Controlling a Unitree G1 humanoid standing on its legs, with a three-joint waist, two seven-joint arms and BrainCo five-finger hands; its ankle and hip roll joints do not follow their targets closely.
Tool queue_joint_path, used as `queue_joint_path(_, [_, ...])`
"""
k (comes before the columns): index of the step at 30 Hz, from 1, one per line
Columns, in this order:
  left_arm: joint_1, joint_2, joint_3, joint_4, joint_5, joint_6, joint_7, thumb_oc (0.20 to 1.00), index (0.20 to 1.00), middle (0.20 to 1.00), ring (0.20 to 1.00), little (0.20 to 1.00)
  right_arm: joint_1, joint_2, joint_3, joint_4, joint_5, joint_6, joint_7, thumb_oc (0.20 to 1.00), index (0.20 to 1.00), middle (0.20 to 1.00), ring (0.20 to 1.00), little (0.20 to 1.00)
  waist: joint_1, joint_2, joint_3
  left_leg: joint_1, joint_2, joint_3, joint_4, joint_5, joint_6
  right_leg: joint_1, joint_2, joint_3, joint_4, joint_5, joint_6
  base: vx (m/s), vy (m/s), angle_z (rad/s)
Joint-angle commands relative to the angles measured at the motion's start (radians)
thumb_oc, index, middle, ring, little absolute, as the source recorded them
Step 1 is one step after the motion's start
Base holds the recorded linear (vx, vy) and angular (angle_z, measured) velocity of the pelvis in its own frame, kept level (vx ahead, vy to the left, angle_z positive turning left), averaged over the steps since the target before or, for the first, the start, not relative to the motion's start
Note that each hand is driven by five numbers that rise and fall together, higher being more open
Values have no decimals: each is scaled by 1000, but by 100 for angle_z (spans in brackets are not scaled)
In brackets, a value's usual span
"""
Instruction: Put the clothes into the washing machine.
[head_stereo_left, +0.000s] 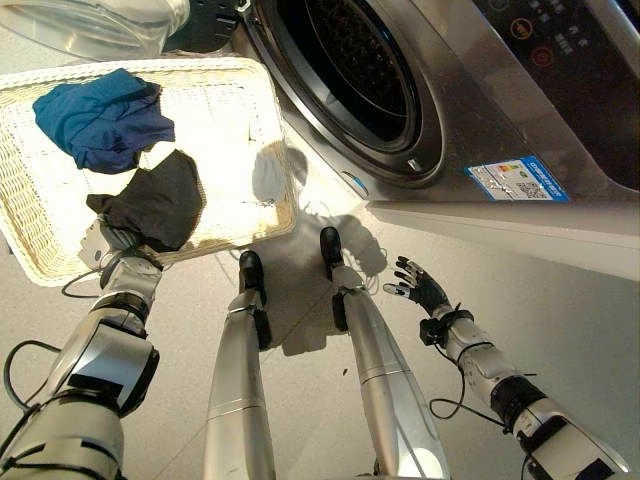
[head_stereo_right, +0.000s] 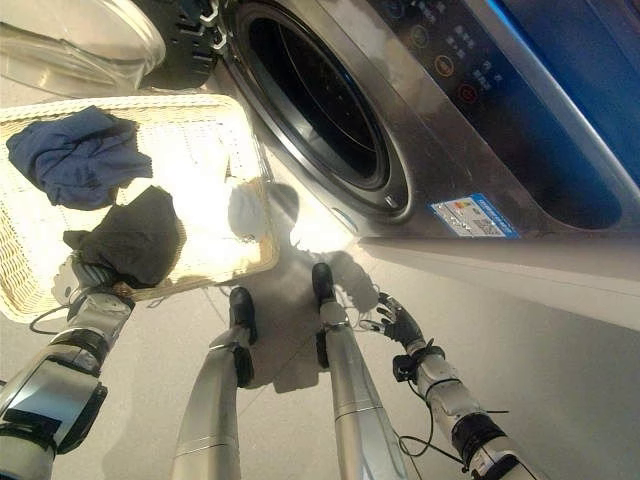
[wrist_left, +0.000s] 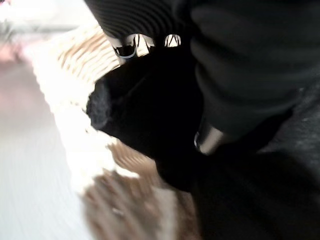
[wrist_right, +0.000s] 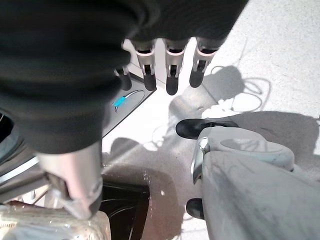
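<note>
A black garment lies at the near edge of the white wicker basket, and a blue garment sits farther back in it. My left hand is at the basket's near rim, its fingers and thumb curled into the bunched black garment. To the right of the basket, the washing machine drum stands open and dark. My right hand hovers low over the floor in front of the machine, with its fingers straight and holding nothing.
The machine's glass door is swung open behind the basket. The steel front panel of the washing machine overhangs the floor above my right hand. Pale floor stretches to the right.
</note>
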Motion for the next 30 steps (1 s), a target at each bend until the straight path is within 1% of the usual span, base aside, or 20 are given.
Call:
queue_joint_path(1, [46, -81, 29, -122, -75, -153, -62, 200, 200, 200, 200, 200, 65, 27, 30, -120, 24, -68, 2, 1000, 1000, 1000, 1000, 1000, 20, -63, -13, 65, -61, 35, 44, -92, -10, 69, 30, -48, -122, 87, 25, -31, -139, 21])
queue_joint_path(2, [72, -98, 41, -170, -58, -190, -41, 200, 200, 200, 200, 200, 66, 39, 29, -136, 24, -75, -6, 1000, 1000, 1000, 1000, 1000, 31, -57, -13, 110, -66, 31, 9, -82, -11, 107, 33, -48, -138, 82, 26, -34, -139, 19])
queue_joint_path(4, [88, -107, 42, -200, -41, -207, -30, 200, 200, 200, 200, 200, 64, 43, 30, -149, 19, -82, -9, 1000, 1000, 1000, 1000, 1000, 39, -52, -13, 141, -66, 30, -16, -72, -12, 134, 34, -49, -147, 77, 26, -45, -95, 16])
queue_joint_path(5, [115, -116, 41, -250, -8, -212, -1, 200, 200, 200, 200, 200, 57, 47, 29, -173, 13, -83, -18, 1000, 1000, 1000, 1000, 1000, 51, -42, -13, 183, -67, 30, -52, -57, -15, 173, 35, -51, -156, 66, 23, -48, -50, 18])
queue_joint_path(8, [137, -123, 35, -282, 31, -207, 12, 200, 200, 200, 200, 200, 50, 50, 26, -190, 5, -77, -28, 1000, 1000, 1000, 1000, 1000, 61, -32, -13, 218, -68, 30, -81, -45, -20, 206, 36, -52, -161, 56, 22, -27, -22, 7])
queue_joint_path(9, [158, -129, 27, -312, 60, -203, 26, 200, 200, 200, 200, 200, 43, 51, 21, -206, -13, -78, -36, 1000, 1000, 1000, 1000, 1000, 71, -20, -13, 248, -70, 28, -103, -34, -23, 234, 37, -54, -162, 45, 19, -33, -17, 4])
queue_joint_path(10, [192, -138, 18, -368, 100, -178, 39, 200, 200, 200, 200, 200, 30, 48, 9, -241, -27, -67, -50, 1000, 1000, 1000, 1000, 1000, 85, -1, -13, 298, -76, 26, -154, -5, -27, 282, 29, -62, -175, 34, 16, -21, -15, 3])
queue_joint_path(11, [195, -139, 17, -369, 100, -178, 39, 200, 200, 200, 200, 200, 33, 48, 10, -241, -27, -67, -51, 1000, 1000, 1000, 1000, 1000, 87, 1, -13, 302, -74, 27, -149, -13, -26, 285, 32, -62, -171, 27, 16, -34, 3, 3])
queue_joint_path(12, [211, -142, 11, -385, 116, -176, 52, 200, 200, 200, 200, 200, 24, 45, 2, -248, -40, -73, -52, 1000, 1000, 1000, 1000, 1000, 94, 12, -13, 321, -78, 24, -174, 6, -29, 304, 27, -68, -177, 22, 13, -4, 26, 4])
queue_joint_path(13, [248, -157, 2, -409, 154, -170, 69, 200, 200, 200, 200, 200, 10, 41, -10, -259, -75, -80, -56, 1000, 1000, 1000, 1000, 1000, 115, 35, -13, 367, -81, 15, -200, 14, -34, 350, 20, -81, -178, -3, 9, -27, 29, 10])
queue_joint_path(14, [255, -161, 1, -420, 164, -165, 73, 200, 200, 200, 200, 200, 2, 40, -12, -267, -81, -73, -63, 1000, 1000, 1000, 1000, 1000, 118, 40, -13, 376, -83, 13, -213, 27, -35, 358, 17, -85, -182, -2, 8, -10, 33, 20])
queue_joint_path(15, [289, -173, -5, -447, 188, -161, 77, 200, 200, 200, 200, 200, -16, 36, -17, -287, -127, -64, -70, 1000, 1000, 1000, 1000, 1000, 134, 61, -13, 410, -82, 5, -236, 42, -40, 393, 8, -95, -181, -18, 5, -5, 22, 22])
queue_joint_path(16, [308, -178, -5, -464, 193, -159, 71, 200, 200, 200, 200, 200, -25, 30, -19, -301, -145, -53, -68, 1000, 1000, 1000, 1000, 1000, 141, 72, -13, 428, -82, -1, -249, 52, -42, 413, 3, -102, -183, -23, 4, 8, 18, 20])
queue_joint_path(17, [313, -179, -5, -467, 194, -159, 70, 200, 200, 200, 200, 200, -25, 30, -19, -304, -146, -51, -69, 1000, 1000, 1000, 1000, 1000, 141, 74, -13, 432, -82, -3, -252, 53, -42, 417, 2, -103, -184, -24, 4, 12, 2, 17])
queue_joint_path(18, [343, -185, -5, -492, 205, -172, 45, 200, 200, 200, 200, 200, -35, 22, -20, -322, -180, -37, -55, 1000, 1000, 1000, 1000, 1000, 153, 91, -13, 457, -81, -11, -268, 64, -46, 445, -6, -114, -187, -32, 4, 15, -9, 25])
queue_joint_path(20, [371, -195, -8, -521, 226, -186, 10, 200, 200, 200, 200, 200, -47, 18, -18, -332, -213, -24, -41, 1000, 1000, 1000, 1000, 1000, 166, 108, -13, 481, -77, -20, -287, 76, -50, 471, -14, -128, -185, -41, 5, 16, -30, 27])
queue_joint_path(22, [400, -203, -34, -585, 241, -226, -56, 200, 200, 200, 200, 200, -76, 14, -1, -338, -239, 10, -36, 1000, 1000, 1000, 1000, 1000, 188, 130, -13, 515, -73, -31, -317, 91, -55, 507, -24, -145, -180, -56, 4, 7, -59, 28])
queue_joint_path(24, [424, -197, -57, -647, 243, -280, -140, 200, 200, 200, 200, 200, -106, 13, 7, -316, -235, 26, -28, 1000, 1000, 1000, 1000, 1000, 208, 146, -13, 541, -71, -40, -343, 102, -59, 536, -33, -160, -179, -66, 4, 11, -62, 35])
queue_joint_path(27, [450, -187, -88, -724, 235, -331, -217, 200, 200, 200, 200, 200, -132, 13, 17, -293, -250, 38, -13, 1000, 1000, 1000, 1000, 1000, 225, 163, -13, 570, -70, -45, -375, 113, -61, 565, -40, -177, -183, -74, 6, -4, -34, 31])
queue_joint_path(30, [450, -157, -116, -848, 184, -375, -384, 200, 200, 200, 200, 200, -169, 9, 32, -265, -261, 42, -9, 1000, 1000, 1000, 1000, 1000, 249, 183, -13, 598, -75, -51, -406, 127, -60, 597, -56, -206, -187, -79, 8, -1, -33, 13])
